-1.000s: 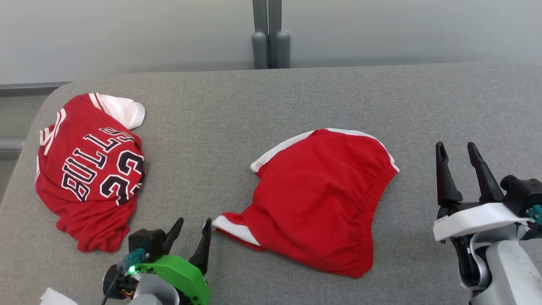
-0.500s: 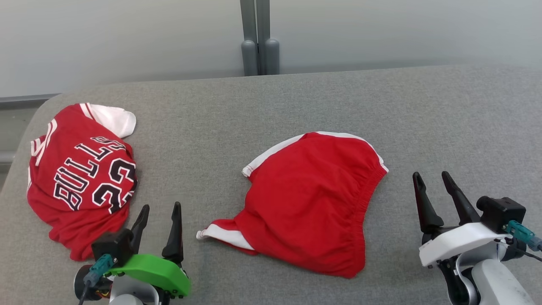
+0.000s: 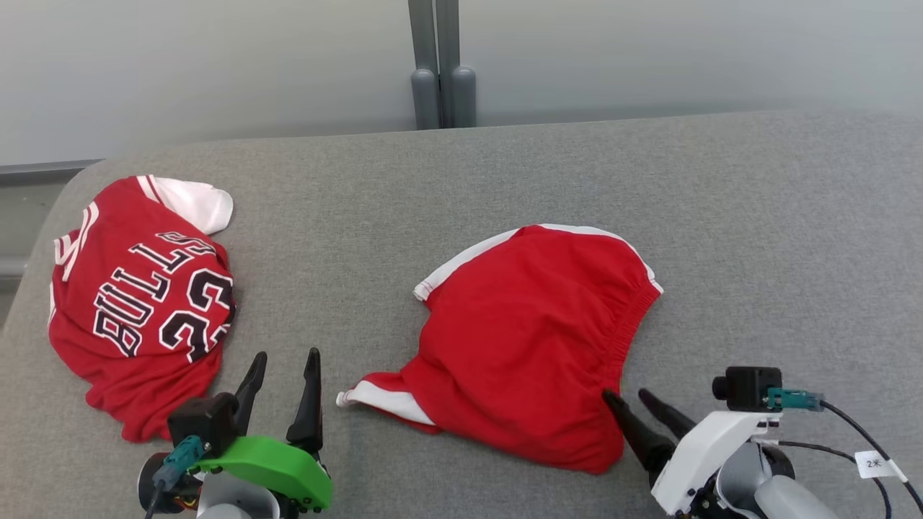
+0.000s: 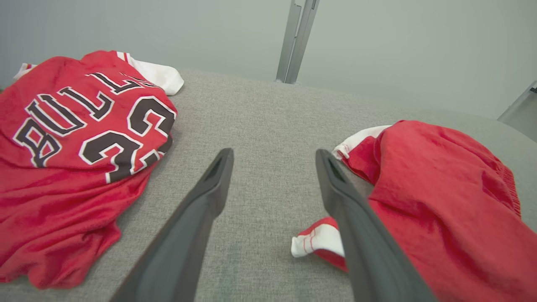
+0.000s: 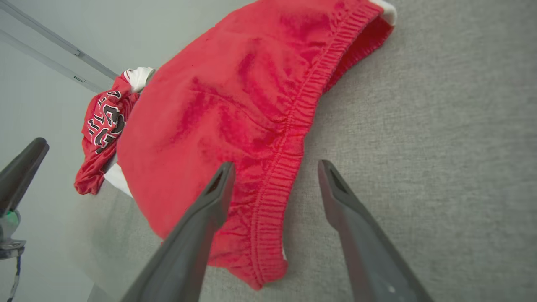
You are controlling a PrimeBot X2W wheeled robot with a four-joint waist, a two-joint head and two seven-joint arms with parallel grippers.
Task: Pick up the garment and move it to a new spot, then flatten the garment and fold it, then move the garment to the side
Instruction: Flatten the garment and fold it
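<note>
The garment, a pair of red shorts (image 3: 526,339) with white trim, lies crumpled on the middle of the grey padded table (image 3: 757,216). My right gripper (image 3: 625,394) is open at the shorts' lower right. In the right wrist view its fingers straddle the elastic waistband (image 5: 289,167) of the shorts (image 5: 218,105), with nothing held. My left gripper (image 3: 286,355) is open and empty, just left of the shorts' white leg hem (image 3: 382,400). In the left wrist view that hem (image 4: 319,241) sits beside the right finger of the left gripper (image 4: 275,155).
A red Bulls jersey (image 3: 137,303) lies bunched at the table's left end, close to my left gripper. It also appears in both wrist views, jersey (image 4: 71,138) and jersey (image 5: 102,126). A grey post (image 3: 441,65) stands behind the table's far edge against a pale wall.
My right gripper has dropped and swung left, from well right of the shorts to their waistband. The left gripper drew back left from the leg hem. The camera shifted early on.
</note>
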